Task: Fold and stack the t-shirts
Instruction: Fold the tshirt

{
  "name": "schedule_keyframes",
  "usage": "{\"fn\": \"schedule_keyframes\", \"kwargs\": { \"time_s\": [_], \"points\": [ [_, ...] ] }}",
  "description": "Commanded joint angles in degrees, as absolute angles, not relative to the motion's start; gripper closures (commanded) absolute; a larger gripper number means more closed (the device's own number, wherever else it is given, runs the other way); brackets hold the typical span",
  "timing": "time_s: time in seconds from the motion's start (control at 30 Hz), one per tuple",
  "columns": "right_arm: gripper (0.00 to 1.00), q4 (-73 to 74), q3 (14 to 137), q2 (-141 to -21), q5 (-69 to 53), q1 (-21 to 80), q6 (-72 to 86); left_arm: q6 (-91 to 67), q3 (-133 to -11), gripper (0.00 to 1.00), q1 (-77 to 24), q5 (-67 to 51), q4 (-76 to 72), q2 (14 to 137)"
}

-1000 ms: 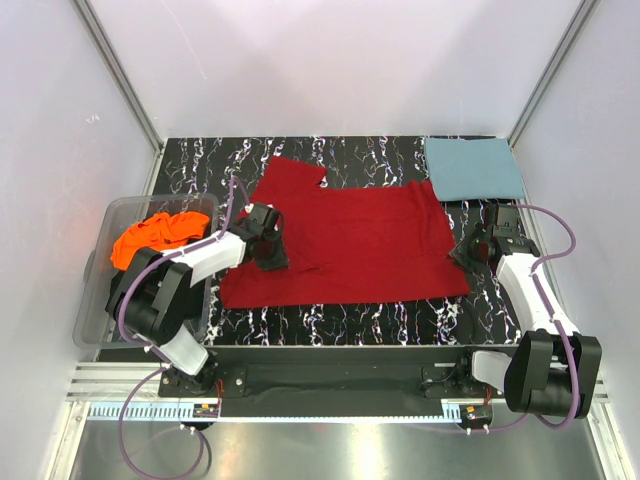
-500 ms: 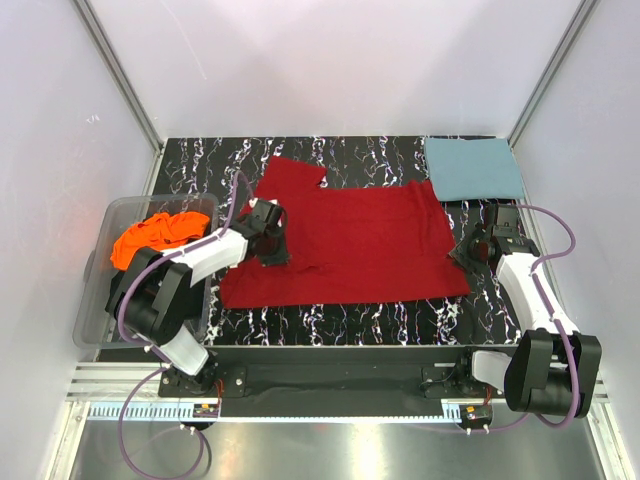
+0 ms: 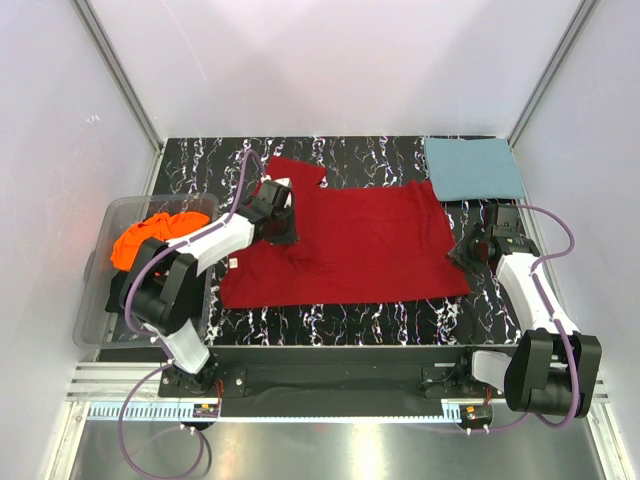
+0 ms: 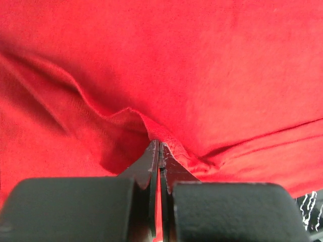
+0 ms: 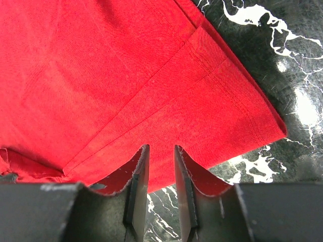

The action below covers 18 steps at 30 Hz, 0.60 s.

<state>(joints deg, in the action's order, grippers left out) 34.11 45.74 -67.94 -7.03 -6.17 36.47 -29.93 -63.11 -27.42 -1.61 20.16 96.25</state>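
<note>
The deep red t-shirt (image 3: 370, 240) lies spread flat across the middle of the black marbled table (image 3: 350, 160). My left gripper (image 3: 283, 226) is over the shirt's left part, shut on a pinched ridge of red cloth (image 4: 166, 143). My right gripper (image 3: 466, 250) hovers at the shirt's right edge with its jaws apart; the red hem (image 5: 242, 121) lies beyond the fingertips (image 5: 144, 154), and nothing is between them. The teal-blue t-shirt (image 3: 473, 167) lies folded at the back right corner. The orange t-shirt (image 3: 150, 238) is crumpled in a bin.
A clear plastic bin (image 3: 95, 320) stands on the table's left end and holds the orange shirt. White walls and metal frame posts close in the back and sides. Bare table shows behind the red shirt and along the front edge (image 3: 340, 320).
My left gripper closed on the red cloth and moved back and to the right, pulling the shirt's left part inward. The right arm has barely moved.
</note>
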Motion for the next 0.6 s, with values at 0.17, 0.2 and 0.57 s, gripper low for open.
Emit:
{"fn": "schedule_keyframes", "kwargs": {
  "time_s": [0.17, 0.2, 0.57],
  "points": [
    [0.67, 33.0, 46.5, -68.2, -7.5, -6.3, 36.5, -23.6, -69.6, 1.0, -28.2, -5.2, 14.6, 101.4],
    [0.67, 33.0, 46.5, -68.2, -7.6, -6.3, 36.3, -23.1, -70.2, 1.0, -28.3, -5.7, 14.8, 102.6],
    [0.67, 33.0, 47.4, -69.2, -7.6, -6.3, 36.3, -14.5, -81.5, 0.82, -28.7, -9.7, 19.3, 109.9]
  ]
}}
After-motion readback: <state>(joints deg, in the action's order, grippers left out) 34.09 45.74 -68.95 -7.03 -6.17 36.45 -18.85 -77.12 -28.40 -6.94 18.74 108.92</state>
